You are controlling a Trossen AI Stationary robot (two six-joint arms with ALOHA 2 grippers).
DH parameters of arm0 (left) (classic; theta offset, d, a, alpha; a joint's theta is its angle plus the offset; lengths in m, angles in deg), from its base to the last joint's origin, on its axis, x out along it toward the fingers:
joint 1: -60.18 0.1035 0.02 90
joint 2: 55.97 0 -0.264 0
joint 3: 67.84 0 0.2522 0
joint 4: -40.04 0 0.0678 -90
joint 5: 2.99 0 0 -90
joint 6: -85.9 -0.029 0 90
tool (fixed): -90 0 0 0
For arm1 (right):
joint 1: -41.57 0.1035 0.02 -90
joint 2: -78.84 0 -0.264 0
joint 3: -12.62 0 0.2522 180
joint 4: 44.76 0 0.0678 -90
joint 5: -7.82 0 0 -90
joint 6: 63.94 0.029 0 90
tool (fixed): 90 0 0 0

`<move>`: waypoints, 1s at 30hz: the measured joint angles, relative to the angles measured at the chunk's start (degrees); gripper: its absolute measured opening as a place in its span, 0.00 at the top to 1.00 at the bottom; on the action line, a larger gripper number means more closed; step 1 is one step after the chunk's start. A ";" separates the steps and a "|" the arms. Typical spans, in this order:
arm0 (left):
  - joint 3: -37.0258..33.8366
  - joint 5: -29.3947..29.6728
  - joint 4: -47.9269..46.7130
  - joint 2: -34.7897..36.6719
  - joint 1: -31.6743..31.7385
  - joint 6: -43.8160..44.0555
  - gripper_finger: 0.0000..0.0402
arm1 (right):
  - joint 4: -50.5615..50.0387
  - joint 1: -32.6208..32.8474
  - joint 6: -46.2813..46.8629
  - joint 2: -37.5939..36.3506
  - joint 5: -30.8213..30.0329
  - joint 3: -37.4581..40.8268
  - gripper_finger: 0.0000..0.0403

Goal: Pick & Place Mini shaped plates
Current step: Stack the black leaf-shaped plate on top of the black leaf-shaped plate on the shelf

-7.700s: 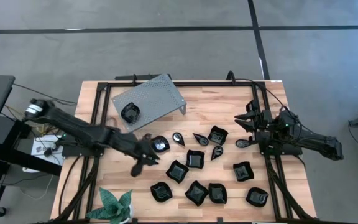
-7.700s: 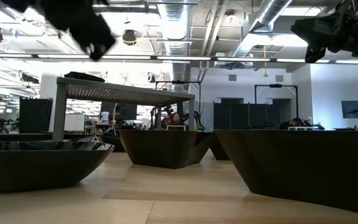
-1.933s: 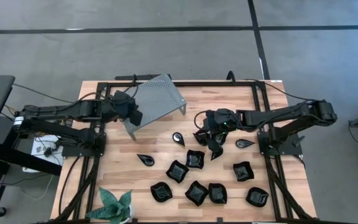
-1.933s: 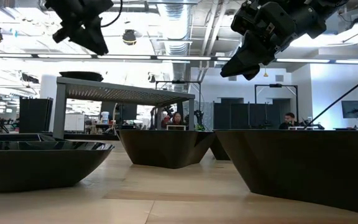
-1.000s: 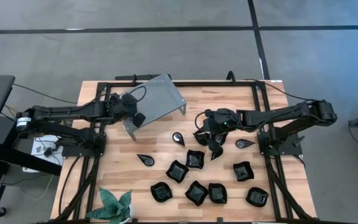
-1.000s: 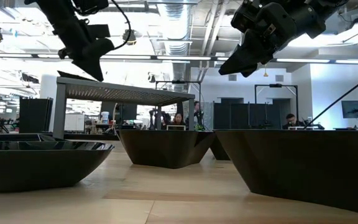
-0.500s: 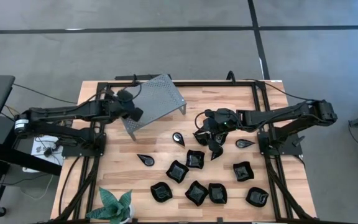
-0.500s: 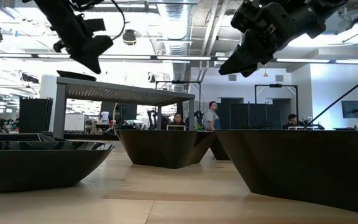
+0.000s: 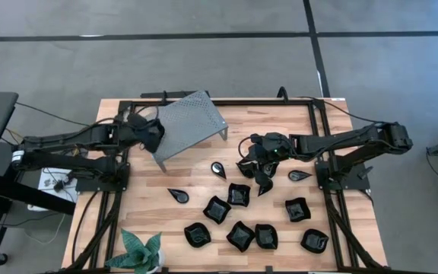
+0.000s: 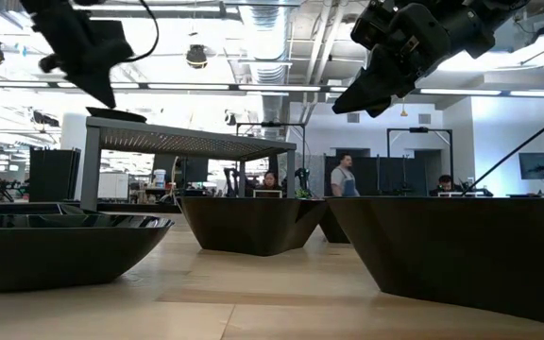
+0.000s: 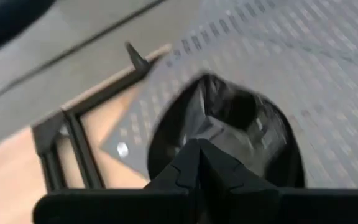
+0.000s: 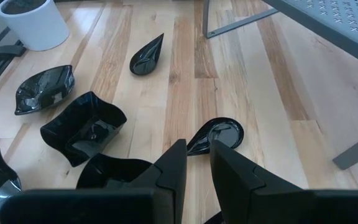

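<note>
Several glossy black mini shaped plates (image 9: 240, 234) lie on the wooden table's near right half. One more plate (image 11: 247, 118) rests on top of the grey perforated stand (image 9: 196, 120). It also shows as a thin dark rim (image 10: 116, 114) in the low view. My left gripper (image 9: 157, 138) is shut and hangs just above that plate at the stand's left end. My right gripper (image 9: 244, 166) hovers well above the middle plates. Its fingers stand slightly apart with bare wood between them, and a teardrop plate (image 12: 216, 135) lies on the table beyond its tips.
A green plant in a white pot (image 9: 141, 251) stands at the near left corner. Black frame rails (image 9: 120, 152) run along the table's left, right and far sides. Two teardrop plates (image 9: 177, 195) lie apart on bare wood left of the main group.
My left gripper has drawn back toward the table's left edge and risen a little, and has closed. It has come away from over the plate on the stand, which keeps its place. My right gripper has kept still.
</note>
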 joint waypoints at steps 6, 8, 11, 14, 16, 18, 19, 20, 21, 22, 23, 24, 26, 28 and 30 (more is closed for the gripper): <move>0.42 2.05 -1.17 2.62 -3.99 1.79 0.99 | 0.01 -0.02 0.92 0.00 0.01 0.00 0.83; 0.46 1.26 -1.53 3.05 -4.16 2.03 0.99 | 0.01 0.00 3.31 0.00 0.01 0.00 0.83; 0.44 -1.23 -3.37 2.81 -4.16 3.85 0.99 | 0.01 0.03 5.81 0.00 0.03 0.00 0.83; -0.68 -3.92 -3.71 2.23 -4.23 4.97 0.99 | -0.01 0.13 6.00 0.00 0.03 0.00 0.83; -1.76 -4.96 -3.72 1.39 -4.23 5.01 0.99 | 0.01 0.39 6.05 0.00 0.01 0.00 0.83; -2.39 -5.28 -3.71 0.26 -4.23 5.02 0.99 | 0.08 0.89 6.05 0.00 0.01 0.00 0.83; -2.52 -5.28 -3.31 -0.51 -4.23 5.00 0.99 | 0.19 1.15 6.05 0.00 0.01 0.00 0.83; -2.56 -5.29 -3.03 -1.24 -4.23 5.02 0.99 | 0.24 1.46 6.05 0.00 0.01 0.00 0.83; -2.58 -5.29 -2.57 -1.89 -4.23 5.00 0.99 | 0.32 1.75 6.05 0.00 0.01 0.00 0.83; -2.58 -5.28 -1.84 -2.64 -4.23 4.89 0.99 | 0.52 2.05 6.05 0.00 0.01 0.00 0.83; -2.58 -5.30 -0.88 -3.37 -4.23 4.63 0.99 | 0.76 2.28 6.03 0.00 0.01 0.00 0.83; -2.58 -5.34 -0.08 -4.09 -4.23 4.45 0.99 | 1.13 2.43 6.03 0.00 0.01 0.00 0.83; -2.58 -5.98 1.55 -5.42 -4.23 3.35 0.99 | 2.27 2.74 5.47 0.00 0.01 0.00 0.83; -2.58 -6.02 3.32 -6.63 -4.23 2.33 0.99 | 3.13 2.74 4.08 0.00 0.01 0.00 0.83; -2.58 -6.04 4.60 -7.52 -4.23 1.90 0.99 | 3.45 2.74 2.99 0.00 0.01 0.00 0.83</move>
